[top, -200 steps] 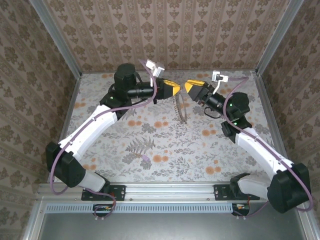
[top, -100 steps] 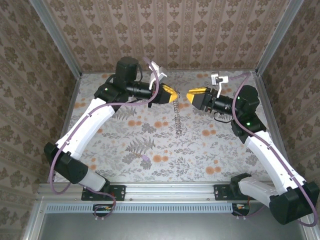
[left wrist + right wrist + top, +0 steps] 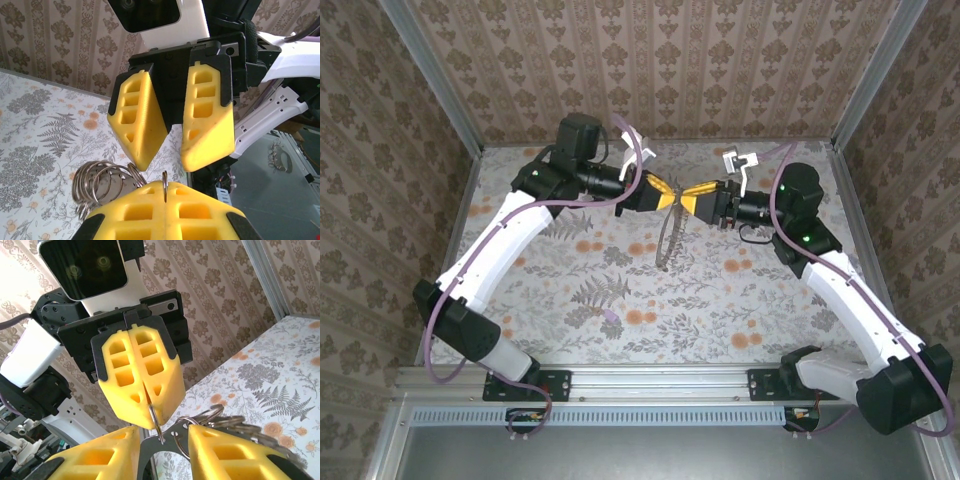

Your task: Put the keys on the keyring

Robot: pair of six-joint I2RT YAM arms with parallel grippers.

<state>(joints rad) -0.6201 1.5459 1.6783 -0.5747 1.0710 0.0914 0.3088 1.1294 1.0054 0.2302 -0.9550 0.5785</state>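
Top view: the two arms meet tip to tip above the surface (image 3: 570, 300), toward 12 o'clock of its middle. The left end effector (image 3: 672, 195) points in from 9 o'clock, its fingers pressed fully together on the thin wire of the keyring (image 3: 164, 179). The right end effector (image 3: 688, 198) points in from 3 o'clock, its fingers partly apart, one on either side of that wire with a gap showing. It grips nothing. A strand of metal rings hangs at 6 o'clock below the tips. Contact with the surface: none.
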